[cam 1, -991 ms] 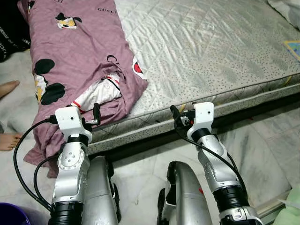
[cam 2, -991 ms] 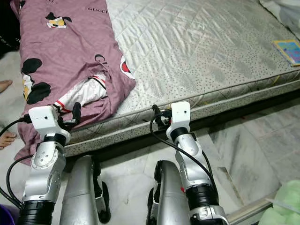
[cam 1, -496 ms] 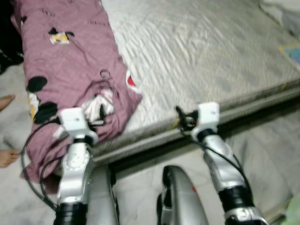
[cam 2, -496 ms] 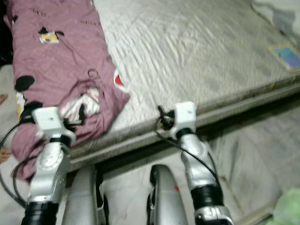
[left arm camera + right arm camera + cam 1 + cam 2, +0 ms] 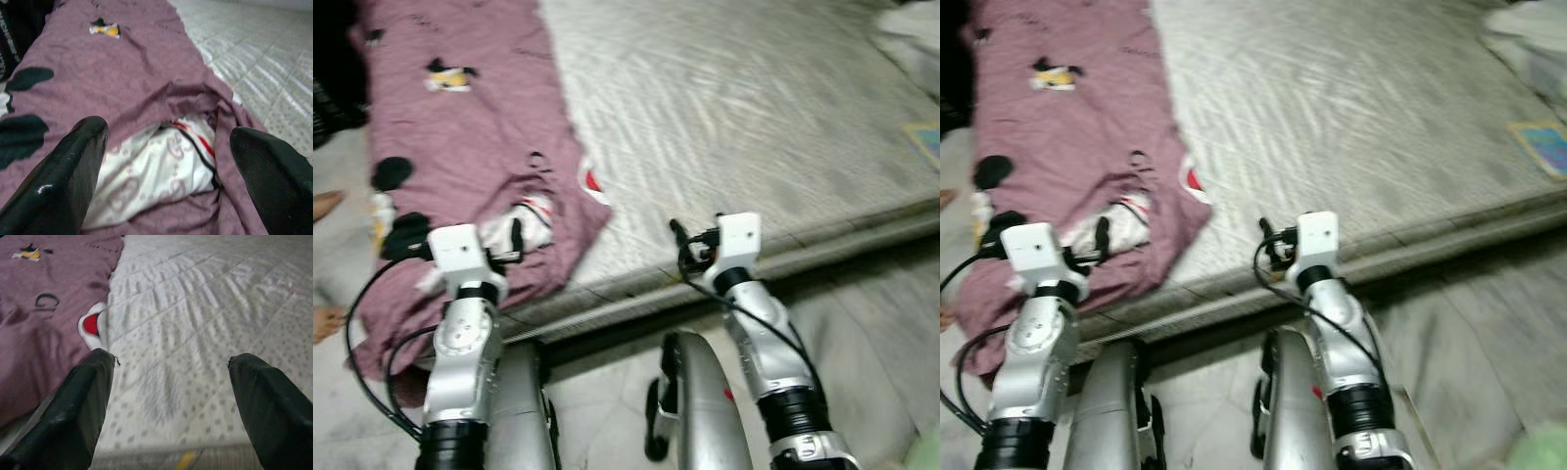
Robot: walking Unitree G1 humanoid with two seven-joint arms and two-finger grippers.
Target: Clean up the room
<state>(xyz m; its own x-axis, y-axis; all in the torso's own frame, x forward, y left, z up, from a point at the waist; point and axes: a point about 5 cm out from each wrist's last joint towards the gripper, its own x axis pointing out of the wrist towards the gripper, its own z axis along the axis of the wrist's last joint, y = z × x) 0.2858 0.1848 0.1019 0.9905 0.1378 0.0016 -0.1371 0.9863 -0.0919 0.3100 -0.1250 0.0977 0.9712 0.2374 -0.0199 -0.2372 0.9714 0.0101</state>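
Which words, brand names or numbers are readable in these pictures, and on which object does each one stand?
None can be read with certainty.
Purple blanket: dark letters, perhaps "GU", partly hidden and blurred.
White cloth inside the blanket's opening: a faint repeated monogram, too blurred to read.
Flat colourful item on the mattress: too blurred.

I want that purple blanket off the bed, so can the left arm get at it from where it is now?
Probably yes. The left gripper, jaws open, sits at the mattress edge right over the purple blanket, facing its white inner fold, with nothing between them.
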